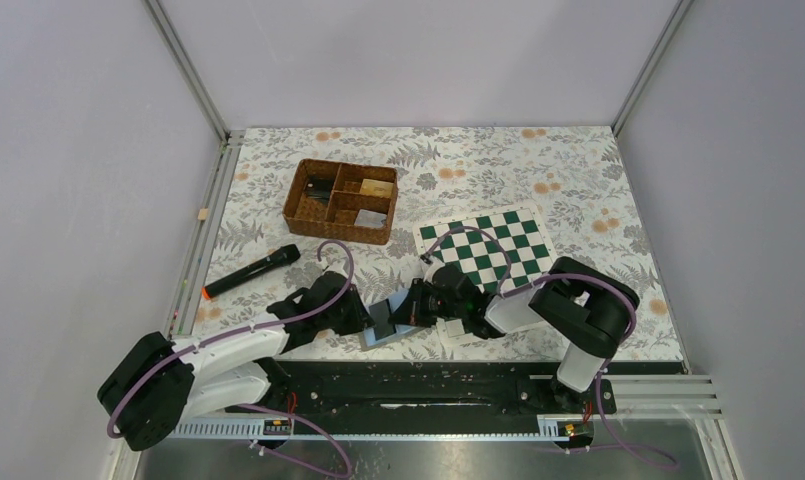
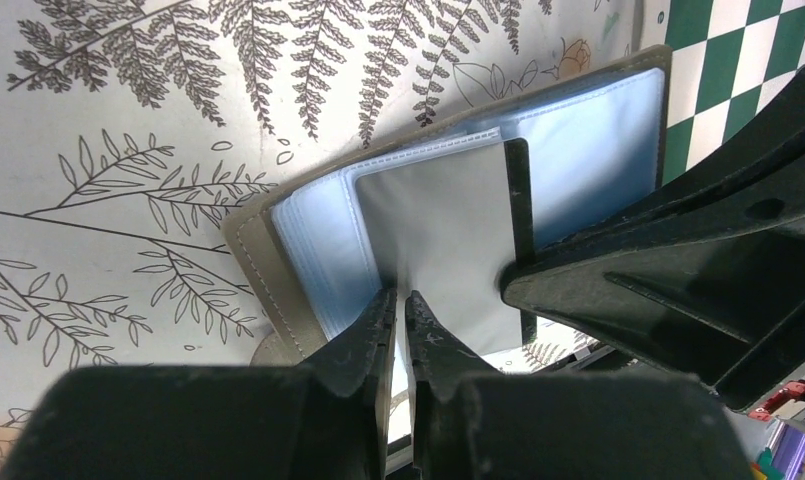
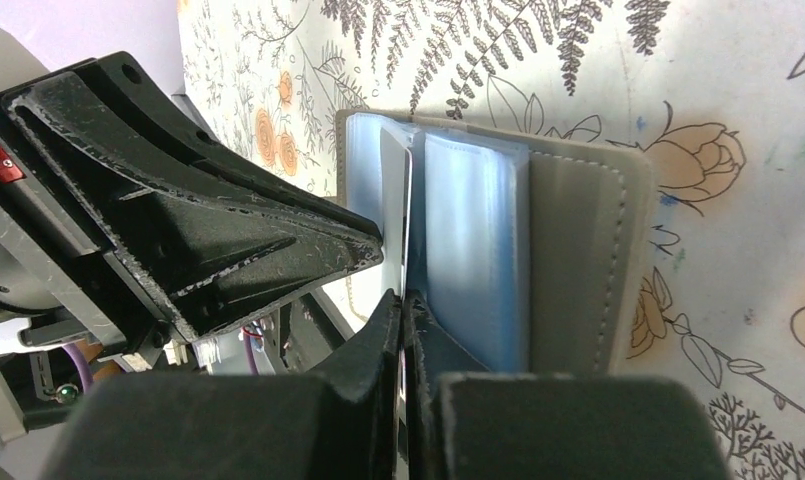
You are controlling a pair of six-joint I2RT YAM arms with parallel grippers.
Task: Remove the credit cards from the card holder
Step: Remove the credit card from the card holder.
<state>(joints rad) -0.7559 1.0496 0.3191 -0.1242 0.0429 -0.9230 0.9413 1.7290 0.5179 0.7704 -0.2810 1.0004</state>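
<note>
The card holder (image 1: 381, 325) lies open near the table's front edge, between both grippers. It is grey outside (image 3: 578, 260) with light blue sleeves (image 2: 598, 130). One pale grey card (image 2: 438, 230) with a black stripe stands up from the sleeves, and it shows edge-on in the right wrist view (image 3: 394, 190). My left gripper (image 2: 400, 300) is shut on the bottom edge of that card's sleeve page. My right gripper (image 3: 402, 300) is shut on the thin card edge. The two grippers (image 1: 363, 315) (image 1: 420, 305) face each other closely over the holder.
A brown wicker compartment basket (image 1: 340, 200) stands at the back. A green and white chessboard (image 1: 488, 245) lies right of the holder. A black stick with an orange tip (image 1: 250, 271) lies at the left. A small white flat piece (image 1: 458, 333) lies under the right arm.
</note>
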